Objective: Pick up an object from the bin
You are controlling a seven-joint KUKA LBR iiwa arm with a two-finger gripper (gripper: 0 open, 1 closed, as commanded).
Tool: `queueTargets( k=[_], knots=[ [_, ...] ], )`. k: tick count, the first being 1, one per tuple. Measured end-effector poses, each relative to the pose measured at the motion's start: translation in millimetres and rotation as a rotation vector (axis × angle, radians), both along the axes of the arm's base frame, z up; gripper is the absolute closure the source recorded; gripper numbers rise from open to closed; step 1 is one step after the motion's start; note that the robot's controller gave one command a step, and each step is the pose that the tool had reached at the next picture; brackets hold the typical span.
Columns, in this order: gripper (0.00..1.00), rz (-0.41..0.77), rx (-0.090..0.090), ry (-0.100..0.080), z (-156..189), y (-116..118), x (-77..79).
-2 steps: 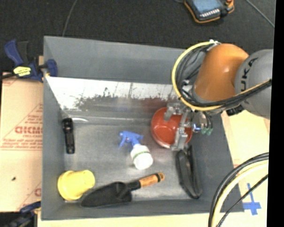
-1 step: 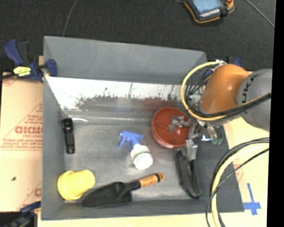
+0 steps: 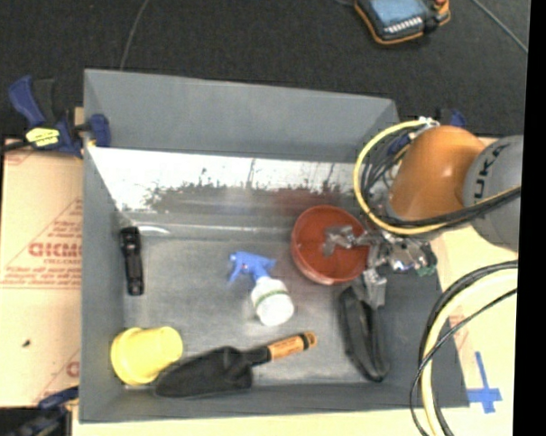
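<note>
Bin [image 3: 232,120]: grey metal, holding six loose items, well spread.

Arm: enters from the right. Its orange wrist cover [image 3: 433,174] and looped cables sit above the bin's right wall.

Jaws: positioned at the right side of the bin, over the red bowl [image 3: 309,255]. Metal parts of the tool overlap the bowl's inner surface and its right rim. Whether the jaws are open or closed cannot be told from this angle, and nothing can be seen held between them. Contact with the bowl cannot be confirmed.

Red bowl: round, upright, near the back wall on the right.

Black elongated item [image 3: 363,338]: lies along the right wall, just in front of the bowl and below the tool.

Spray nozzle, blue with a white collar [image 3: 263,289]: centre of the floor, left of the bowl, apart from it.

Black trowel with orange handle [image 3: 226,366]: along the front wall, its blade touching a yellow cup [image 3: 143,353] in the front left corner.

Small black bar [image 3: 131,261]: near the left wall, alone.
</note>
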State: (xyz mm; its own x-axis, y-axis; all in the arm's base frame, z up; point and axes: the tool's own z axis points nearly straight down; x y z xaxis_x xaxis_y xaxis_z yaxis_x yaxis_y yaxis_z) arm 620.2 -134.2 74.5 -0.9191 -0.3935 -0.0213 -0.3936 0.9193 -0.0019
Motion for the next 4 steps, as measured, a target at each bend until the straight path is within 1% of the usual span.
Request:
queueTargets(
  k=[1, 2, 3, 4],
  knots=[
    [0.0, -0.18, -0.007, 0.004, 3.1, 4.0, 4.7],
    [0.0, -0.01, 0.003, -0.005, 2.6, 1.8, 2.4],
    [1.0, -0.17, -0.009, 0.009, 5.9, 1.5, 4.6],
    [1.0, -0.17, -0.009, 0.009, 5.9, 1.5, 4.6]
  ],
)
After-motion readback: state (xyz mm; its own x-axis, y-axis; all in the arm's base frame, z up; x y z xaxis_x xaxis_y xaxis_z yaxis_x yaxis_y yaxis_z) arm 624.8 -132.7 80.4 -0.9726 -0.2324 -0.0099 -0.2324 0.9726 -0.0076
